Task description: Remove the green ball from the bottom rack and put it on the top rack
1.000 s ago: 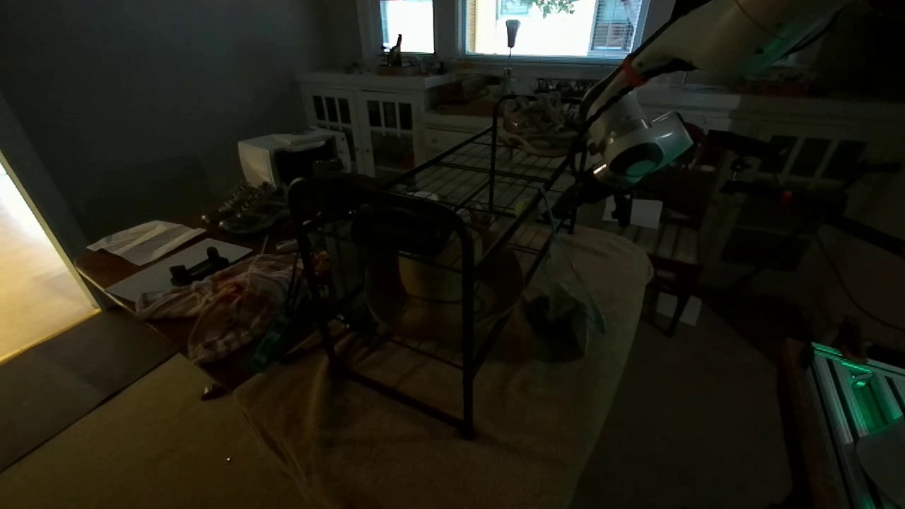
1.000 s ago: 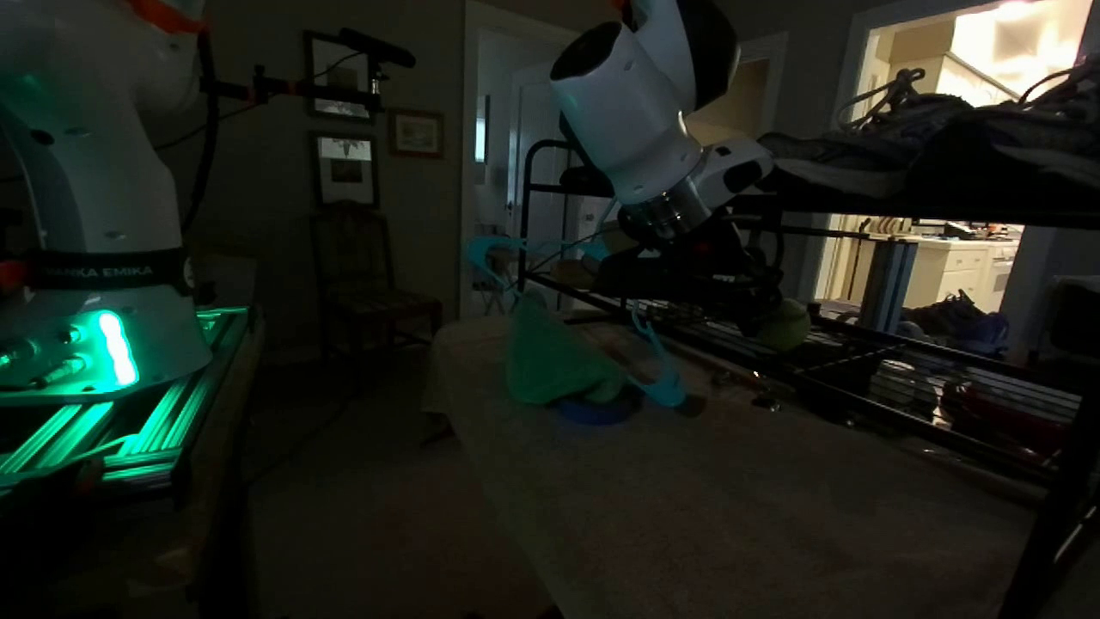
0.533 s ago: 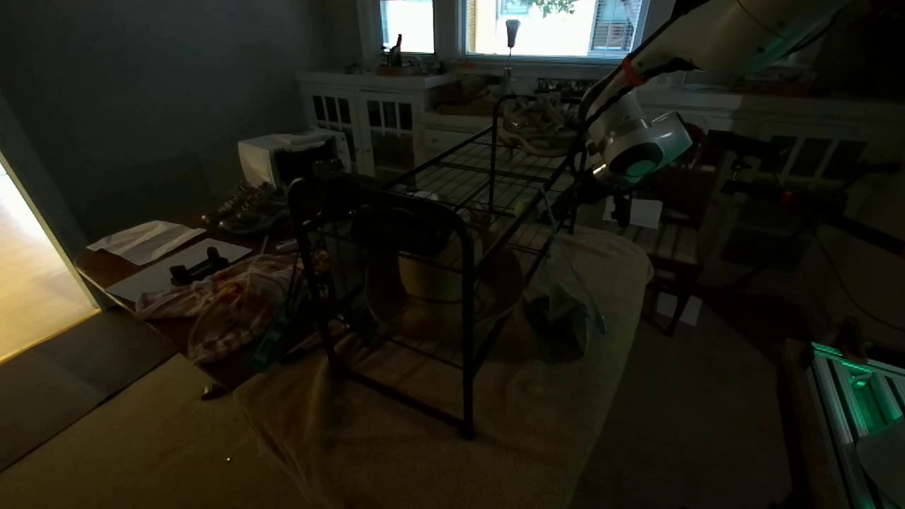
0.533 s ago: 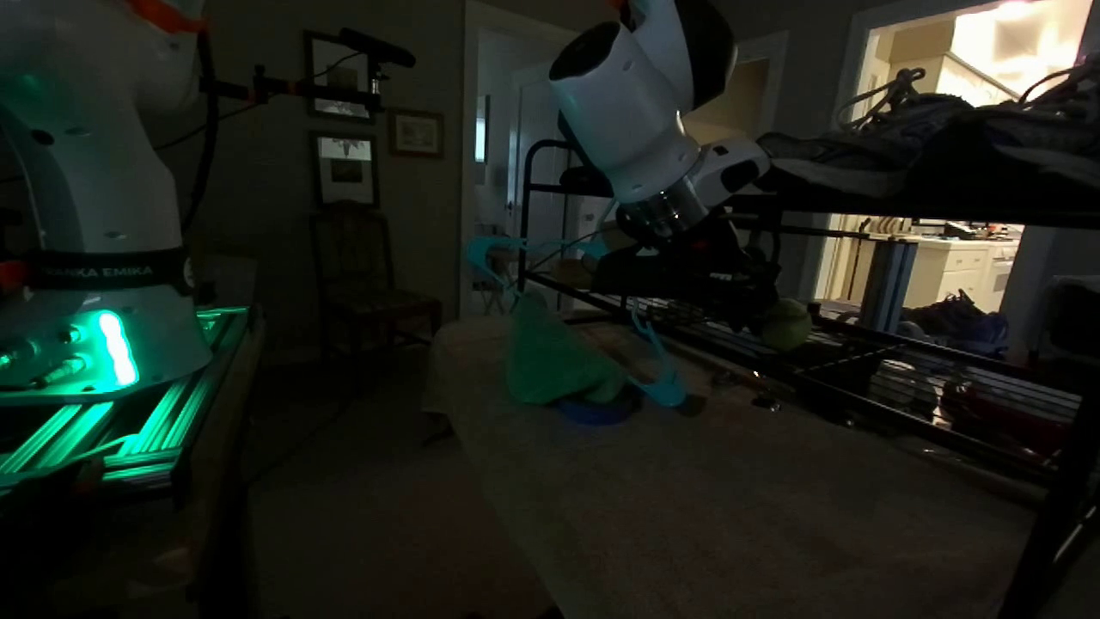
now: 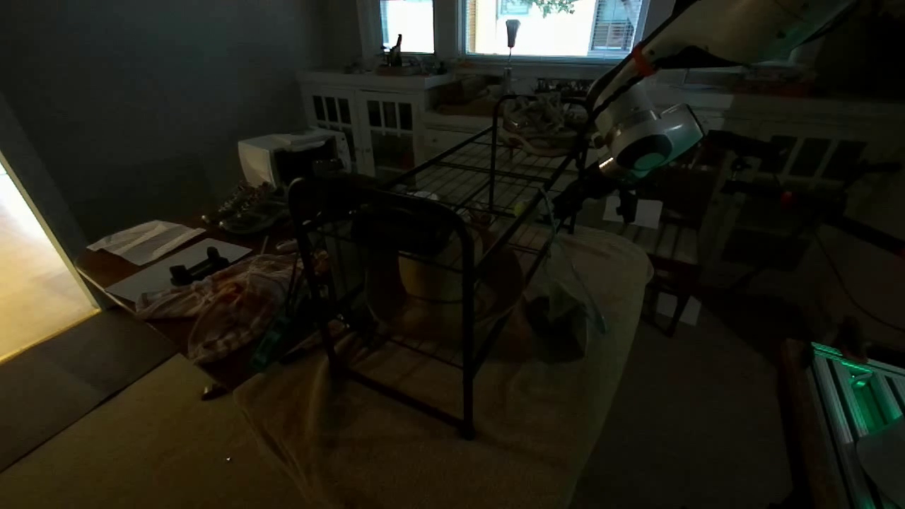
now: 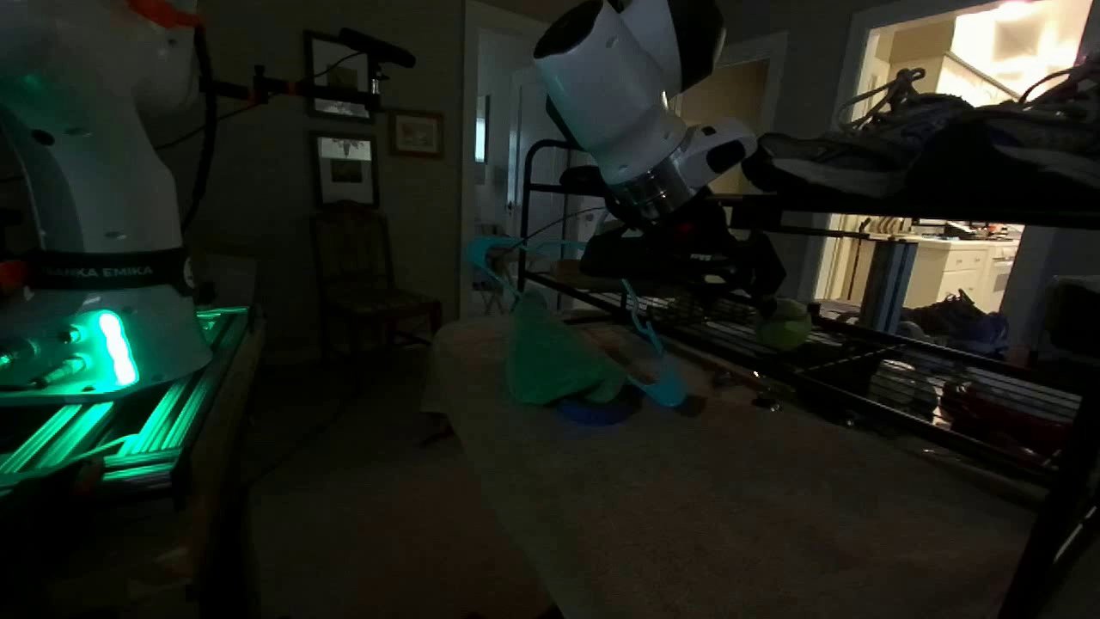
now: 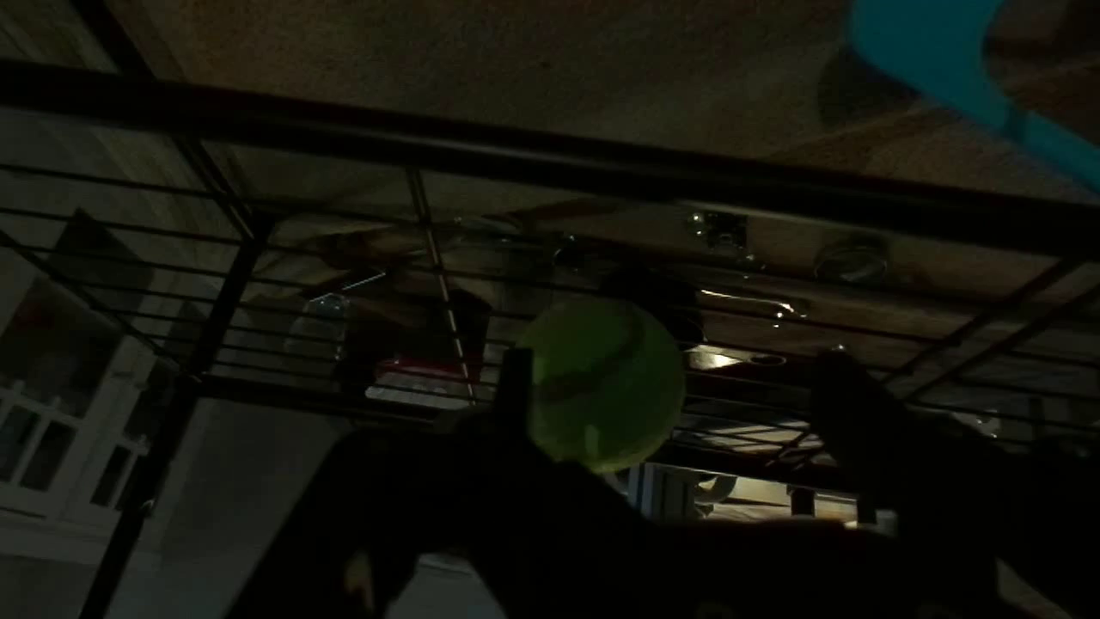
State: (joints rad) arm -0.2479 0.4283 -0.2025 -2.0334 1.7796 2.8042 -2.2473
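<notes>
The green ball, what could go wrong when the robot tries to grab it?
In the wrist view, the green ball is closer to one side of the open end effector, so closing might push it and make it roll along the bottom rack. Shoes sit on the top rack, so they might get bumped. It's dark too, which could make aiming tricky.

Dark wooden table (image 5: 102, 271), tan cloth (image 5: 530, 438) over part, black metal wire frame (image 5: 468, 318) standing on the cloth, pinkish checked fabric bundle (image 5: 233, 297), white striped sheet (image 5: 145, 242), dark shoes (image 5: 259, 212)
</notes>
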